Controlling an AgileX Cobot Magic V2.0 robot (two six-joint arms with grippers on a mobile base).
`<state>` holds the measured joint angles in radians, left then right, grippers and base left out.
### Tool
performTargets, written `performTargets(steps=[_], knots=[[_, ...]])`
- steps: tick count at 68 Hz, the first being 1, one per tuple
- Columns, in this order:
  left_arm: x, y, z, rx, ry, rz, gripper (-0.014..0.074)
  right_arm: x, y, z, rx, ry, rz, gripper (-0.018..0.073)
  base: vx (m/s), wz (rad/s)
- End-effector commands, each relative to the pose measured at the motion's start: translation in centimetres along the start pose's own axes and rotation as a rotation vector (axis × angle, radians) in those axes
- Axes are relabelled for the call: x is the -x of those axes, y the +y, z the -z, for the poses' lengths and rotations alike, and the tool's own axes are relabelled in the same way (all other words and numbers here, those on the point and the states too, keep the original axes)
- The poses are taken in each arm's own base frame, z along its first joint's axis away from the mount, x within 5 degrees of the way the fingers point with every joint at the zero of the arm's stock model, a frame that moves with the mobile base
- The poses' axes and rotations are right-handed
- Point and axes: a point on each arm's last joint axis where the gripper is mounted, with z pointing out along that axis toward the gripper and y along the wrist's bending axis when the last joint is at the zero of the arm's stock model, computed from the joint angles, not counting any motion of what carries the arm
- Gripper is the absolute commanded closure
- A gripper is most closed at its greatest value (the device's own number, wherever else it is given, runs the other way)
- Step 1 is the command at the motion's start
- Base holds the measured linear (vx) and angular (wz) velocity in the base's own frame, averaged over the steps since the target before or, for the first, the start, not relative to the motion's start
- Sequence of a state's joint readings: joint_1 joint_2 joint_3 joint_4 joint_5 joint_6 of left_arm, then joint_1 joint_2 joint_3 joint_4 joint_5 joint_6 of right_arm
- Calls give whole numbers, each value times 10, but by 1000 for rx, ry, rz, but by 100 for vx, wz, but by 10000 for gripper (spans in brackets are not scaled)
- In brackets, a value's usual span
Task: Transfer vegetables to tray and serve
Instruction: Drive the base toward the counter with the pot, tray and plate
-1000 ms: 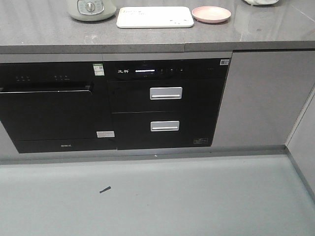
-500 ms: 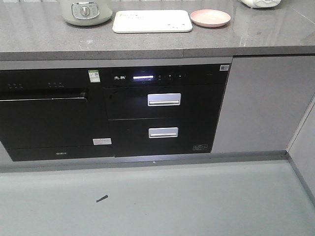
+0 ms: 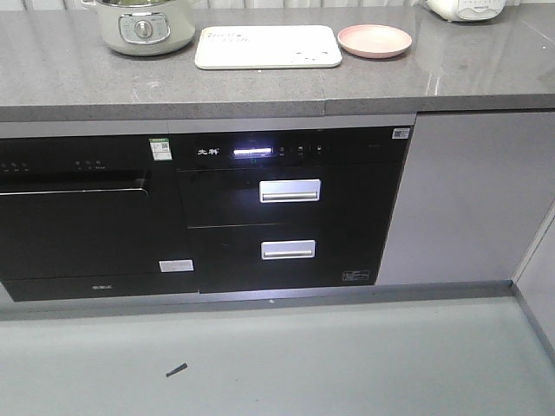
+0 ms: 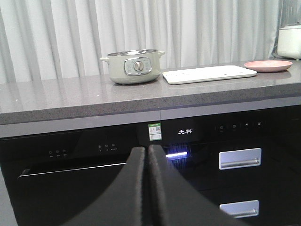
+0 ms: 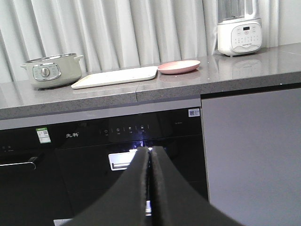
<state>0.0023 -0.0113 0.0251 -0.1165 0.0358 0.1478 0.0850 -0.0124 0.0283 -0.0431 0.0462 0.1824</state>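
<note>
Jaws on my left gripper [image 4: 146, 149] and right gripper [image 5: 149, 150] sit pressed together holding nothing, the tray [image 4: 209, 74] on the counter [image 4: 70, 96] above and beyond both.

**Exterior front-facing view:** set high and back from the cabinets and tilted downward. The countertop [image 3: 260, 87] runs along 12 o'clock and the floor [image 3: 347, 364] fills 6 o'clock.

**Left wrist view:** low, slightly above the counter edge, facing it almost horizontally and closer in. The left gripper [image 4: 146, 149], jaws pressed together, rises from 6 o'clock, with a curtain [image 4: 70, 37] behind the counter.

**Right wrist view:** similar height and heading, offset to the right, so the blender [image 5: 239, 30] enters at 1 o'clock. The right gripper [image 5: 149, 149], also closed, rises from 6 o'clock.

**Shared by all three views:** the pot [image 3: 143, 26], tray [image 3: 267, 48], pink plate [image 3: 375, 40] and lit display [image 3: 253, 152].
</note>
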Motion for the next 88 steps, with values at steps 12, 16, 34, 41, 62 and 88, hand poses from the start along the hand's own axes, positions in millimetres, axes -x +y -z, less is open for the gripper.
performTargets(steps=[12,16,34,41,62,88], knots=[[-2,1,0,11,-62,10,602,2,1,0,14,-66,6,565,14,0],[-2,1,0,11,-62,10,602,2,1,0,14,-66,6,565,14,0],[-2,1,0,11,-62,10,602,2,1,0,14,-66,6,565,13,0],[-2,1,0,11,-62,10,602,2,1,0,14,-66,6,565,12,0],[-2,1,0,11,-62,10,602,2,1,0,14,-66,6,565,11,1],[-2,1,0,11,-62,10,602,2,1,0,14,-66,6,565,11,3]])
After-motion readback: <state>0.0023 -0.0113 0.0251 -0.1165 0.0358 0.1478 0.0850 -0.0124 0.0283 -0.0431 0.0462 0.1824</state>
